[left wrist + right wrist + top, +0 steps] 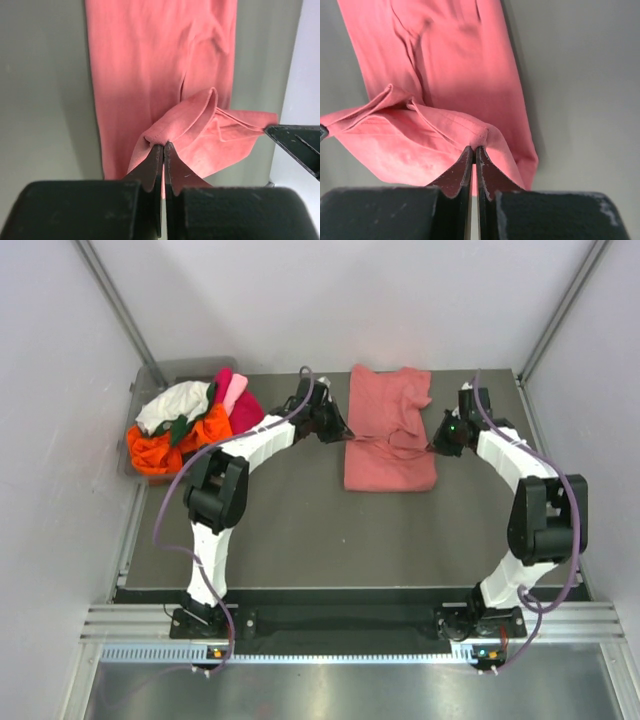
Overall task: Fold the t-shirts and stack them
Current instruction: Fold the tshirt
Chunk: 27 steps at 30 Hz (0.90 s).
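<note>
Salmon-pink t-shirt, folded into a narrow strip, lies flat at the far middle of the dark counter, its long axis running from the near side toward the far wall. The left gripper is closed on a raised fold of the shirt's left edge and the right gripper is closed on its right edge, both roughly at mid-length, the pinched cloth lifted slightly off the counter. The other t-shirts (orange, white, magenta, light pink, dark green) sit heaped in a bin at the far left corner, well apart.
</note>
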### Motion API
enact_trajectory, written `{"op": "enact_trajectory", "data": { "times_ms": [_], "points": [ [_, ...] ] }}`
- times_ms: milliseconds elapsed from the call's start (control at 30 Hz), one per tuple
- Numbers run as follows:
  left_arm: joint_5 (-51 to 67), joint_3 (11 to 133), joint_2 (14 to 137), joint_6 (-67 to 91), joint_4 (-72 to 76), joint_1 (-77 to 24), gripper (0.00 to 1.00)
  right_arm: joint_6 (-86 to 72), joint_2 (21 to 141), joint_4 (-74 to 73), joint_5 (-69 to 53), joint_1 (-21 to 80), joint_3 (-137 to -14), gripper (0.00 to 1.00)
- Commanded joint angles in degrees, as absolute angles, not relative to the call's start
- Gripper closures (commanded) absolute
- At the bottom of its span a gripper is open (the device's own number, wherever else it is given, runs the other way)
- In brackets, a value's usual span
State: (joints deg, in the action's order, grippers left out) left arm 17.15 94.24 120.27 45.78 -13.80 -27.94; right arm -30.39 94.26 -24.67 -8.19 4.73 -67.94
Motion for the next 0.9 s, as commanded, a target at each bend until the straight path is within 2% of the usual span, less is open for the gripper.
{"op": "enact_trajectory", "data": {
  "times_ms": [0, 233, 300, 333, 367, 400, 433, 467, 500, 567, 633, 867],
  "points": [
    [19.9, 102.0, 123.0, 43.9, -16.1, -26.1, 1.0, -28.8, 98.0, -21.4, -10.1, 3.5, -75.2, 1.0],
    [25.2, 112.7, 133.6, 46.3, -16.4, -23.1, 1.0, -29.2, 106.0, -22.0, -11.5, 1.5, -83.1, 1.0],
    [27.2, 117.6, 136.3, 47.0, -17.3, -22.9, 1.0, -29.4, 108.8, -22.1, -12.3, 1.2, -85.8, 0.97],
    [29.4, 119.4, 138.8, 47.2, -18.2, -22.3, 0.95, -29.4, 110.5, -22.1, -13.1, 0.8, -86.7, 0.92],
    [30.3, 123.1, 139.9, 47.1, -19.3, -22.1, 0.85, -29.6, 111.1, -22.0, -13.6, 0.5, -88.1, 0.73],
    [31.0, 124.2, 140.5, 46.3, -20.6, -21.8, 0.61, -29.7, 111.5, -21.5, -14.6, 0.4, -88.7, 0.55],
    [31.5, 124.6, 140.2, 45.8, -20.7, -21.5, 0.54, -30.0, 111.6, -20.8, -14.6, 0.4, -88.9, 0.39],
    [30.3, 124.2, 138.0, 44.5, -21.3, -21.4, 0.31, -30.1, 110.9, -20.1, -14.2, 0.4, -88.6, 0.13],
    [29.3, 123.7, 136.7, 43.7, -21.3, -21.4, 0.19, -30.0, 110.0, -20.1, -14.1, 0.5, -88.2, 0.09],
    [27.6, 121.7, 133.8, 41.9, -22.0, -21.1, 0.02, -29.5, 106.3, -20.0, -13.5, 0.4, -85.3, 0.07],
    [25.9, 119.2, 128.6, 38.9, -24.0, -21.1, 0.01, -29.1, 100.8, -19.3, -12.5, 0.4, -79.7, 0.08],
    [20.2, 93.4, 109.8, 36.0, -19.0, -21.1, 0.02, -29.2, 86.3, -10.4, -12.7, 0.4, -58.8, 0.15]
  ]
}}
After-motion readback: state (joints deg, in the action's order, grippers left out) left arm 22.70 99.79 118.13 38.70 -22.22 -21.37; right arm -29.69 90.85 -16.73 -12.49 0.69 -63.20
